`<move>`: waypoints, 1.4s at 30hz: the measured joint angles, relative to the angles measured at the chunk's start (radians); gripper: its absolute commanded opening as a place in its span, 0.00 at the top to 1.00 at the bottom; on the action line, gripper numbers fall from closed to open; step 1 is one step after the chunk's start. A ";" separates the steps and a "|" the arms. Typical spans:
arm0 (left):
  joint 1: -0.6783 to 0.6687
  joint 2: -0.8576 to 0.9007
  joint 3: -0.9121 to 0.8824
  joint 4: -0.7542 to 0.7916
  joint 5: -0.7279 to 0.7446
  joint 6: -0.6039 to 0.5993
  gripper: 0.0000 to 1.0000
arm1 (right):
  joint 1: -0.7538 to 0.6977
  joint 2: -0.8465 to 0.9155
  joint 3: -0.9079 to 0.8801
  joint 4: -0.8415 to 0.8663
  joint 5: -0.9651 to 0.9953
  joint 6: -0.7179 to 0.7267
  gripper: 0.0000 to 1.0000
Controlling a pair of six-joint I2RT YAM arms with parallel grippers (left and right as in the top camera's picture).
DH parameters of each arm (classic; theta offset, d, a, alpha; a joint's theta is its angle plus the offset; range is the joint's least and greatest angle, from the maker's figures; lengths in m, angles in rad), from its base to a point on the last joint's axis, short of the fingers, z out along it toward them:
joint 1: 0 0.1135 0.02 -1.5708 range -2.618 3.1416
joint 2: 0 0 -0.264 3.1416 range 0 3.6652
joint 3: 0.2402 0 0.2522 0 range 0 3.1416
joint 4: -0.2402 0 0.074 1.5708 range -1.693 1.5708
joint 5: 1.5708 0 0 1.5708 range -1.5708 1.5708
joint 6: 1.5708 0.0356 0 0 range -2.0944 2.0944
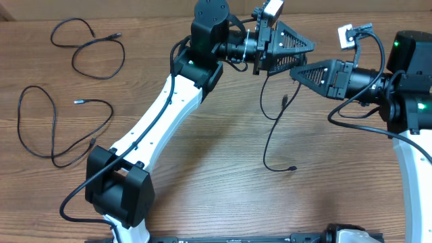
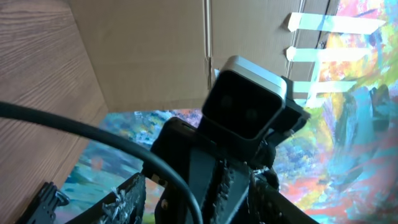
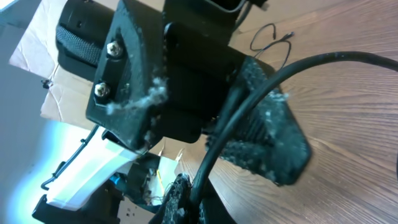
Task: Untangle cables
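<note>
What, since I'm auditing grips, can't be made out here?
- Left gripper, open or shut: overhead sees it side-on; the left wrist view is filled by the other arm's camera.
- Hanging cable, upper end: overhead, hidden under the left gripper, beside the right gripper.
- Left-side cables, plug types: overhead, too small.

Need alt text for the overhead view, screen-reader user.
Over a wooden table, the right pincer, shut on a thin black cable, meets the left pincer tip to tip; the cable runs down the picture to a plug end. Two more lie loose at far left, an upper cable and a lower cable.
</note>
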State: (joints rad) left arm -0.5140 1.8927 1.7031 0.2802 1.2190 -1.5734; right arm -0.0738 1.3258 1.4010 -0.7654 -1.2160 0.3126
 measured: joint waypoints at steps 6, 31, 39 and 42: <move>-0.009 0.000 0.000 0.000 0.008 -0.029 0.59 | 0.040 0.000 0.000 0.020 -0.002 -0.008 0.96; -0.005 0.000 0.000 -0.002 0.019 -0.051 0.79 | 0.056 0.000 0.000 0.048 0.056 0.028 0.96; 0.000 0.000 0.000 -0.003 0.019 -0.051 0.84 | 0.056 -0.002 0.000 0.066 0.063 0.056 0.96; 0.004 0.000 0.000 -0.003 0.019 -0.051 0.84 | 0.056 -0.002 0.000 0.067 0.069 0.065 0.96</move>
State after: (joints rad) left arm -0.5098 1.8927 1.7031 0.2768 1.2381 -1.6245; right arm -0.0181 1.3235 1.4010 -0.6983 -1.1465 0.3779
